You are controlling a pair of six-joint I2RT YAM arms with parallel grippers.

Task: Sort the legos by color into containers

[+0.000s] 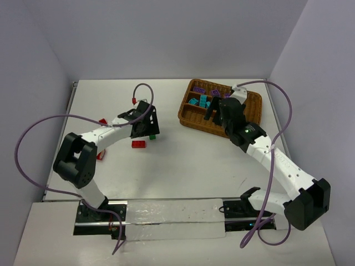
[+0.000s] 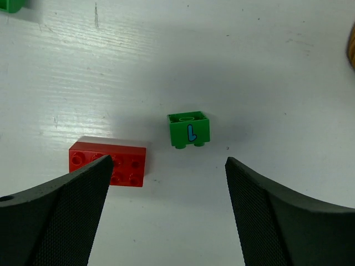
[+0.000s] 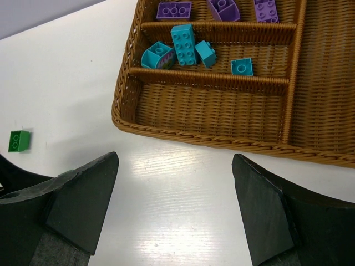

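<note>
On the white table, a small green lego point(image 2: 189, 129) with a blue mark lies just beyond my open left gripper point(image 2: 169, 163). A red lego point(image 2: 108, 163) lies beside the left finger, partly hidden by it. From above, the left gripper point(image 1: 148, 131) hovers over the green lego point(image 1: 151, 137) and the red one point(image 1: 138, 144). My right gripper point(image 3: 175, 158) is open and empty above bare table, just short of the wicker tray's rim point(image 3: 222, 141). Teal legos point(image 3: 183, 44) fill one slot of the containers and purple legos point(image 3: 173, 10) the slot behind it.
Two more red legos point(image 1: 103, 121) point(image 1: 100, 155) lie on either side of the left forearm. Another green lego point(image 2: 11, 5) sits at the far left of the left wrist view. The tray point(image 1: 188, 123) stands at the back right, and a purple cable loops beside each arm.
</note>
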